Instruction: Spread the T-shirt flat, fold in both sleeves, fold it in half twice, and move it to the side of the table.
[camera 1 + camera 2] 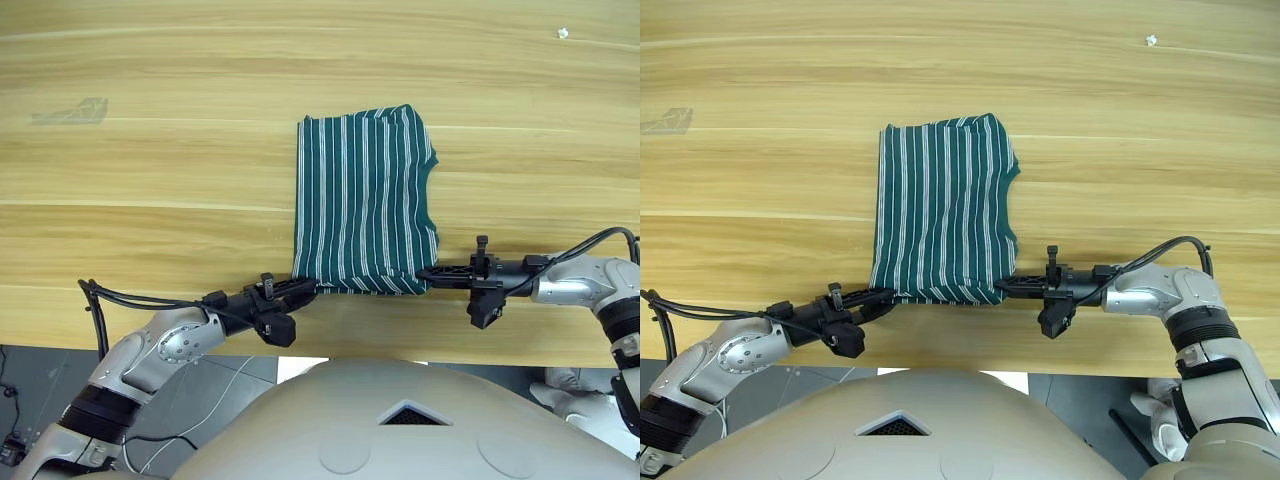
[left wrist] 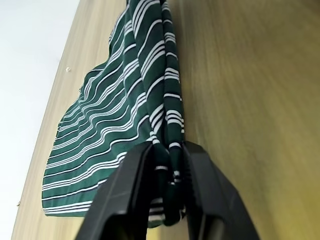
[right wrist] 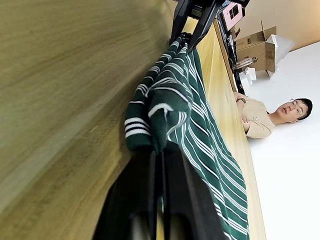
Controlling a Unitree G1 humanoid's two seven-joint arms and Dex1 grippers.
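Left end effector point(image 1: 305, 288) is shut tight on the T-shirt point(image 1: 365, 200); its two black fingers point(image 2: 125, 200) pinch the near-left corner, w/ the cloth bunched up btwn them; right end effector point(image 1: 428, 272) is shut too, on the near-right corner; in the right wrist view its tips are pressed close together & a thick fold of cloth sticks out past them. Both end effectors sit low, right by the tabletop point(image 1: 150, 200), & point in at each other from the two sides; the near edge of the T-shirt runs straight btwn them.

The T-shirt is dark green w/ thin white stripes; it is folded into a tall block shape, more than one layer thick; it lies on the tabletop, about in the middle left-to-right, w/ its near edge close to the tabletop's front edge; the stripes run away from the robot; the right side has a small curved dip partway up; the far edge is a bit wavy.

Black cables point(image 1: 130, 297) loop off the left arm; another black cable point(image 1: 590, 237) arcs over the right arm. Farther out, a tiny white scrap point(image 1: 563, 33) lies on the far-right part of the tabletop, well apart from the T-shirt; a faint grey mark point(image 1: 70, 112) shows on the far-left part; brown cardboard boxes point(image 3: 257, 42) stand past the tabletop's end in the right wrist view.
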